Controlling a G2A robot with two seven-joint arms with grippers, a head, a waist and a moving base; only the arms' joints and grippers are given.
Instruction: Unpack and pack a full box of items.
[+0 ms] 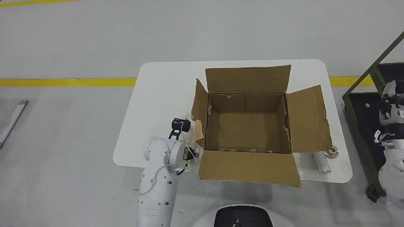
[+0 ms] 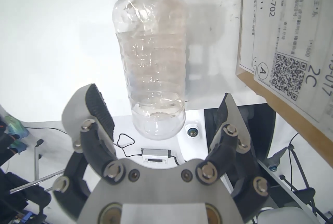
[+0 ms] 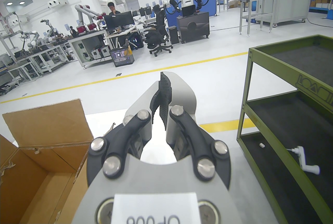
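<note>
The open cardboard box [image 1: 247,131] stands in the middle of the white table [image 1: 158,82], with nothing showing inside it. A clear plastic bottle [image 2: 152,53] lies on the table beside the box's labelled left flap [image 2: 283,35]. My left gripper [image 2: 160,95] is open and hangs over the bottle's base, its ribbed pads [image 2: 100,108] on either side and not touching it. From above, that gripper [image 1: 185,140] sits at the box's front left corner. My right gripper [image 3: 162,95] is shut on nothing, held above the table's right end between the box [image 3: 39,152] and a green cart [image 3: 286,105].
A pale bottle-like item [image 1: 322,162] and a small ring [image 1: 332,153] lie at the table's front right corner. The green cart [image 1: 372,101] stands close to the table's right side, with a white handle [image 3: 307,162] on its lower shelf. The box flaps spread outward on all sides.
</note>
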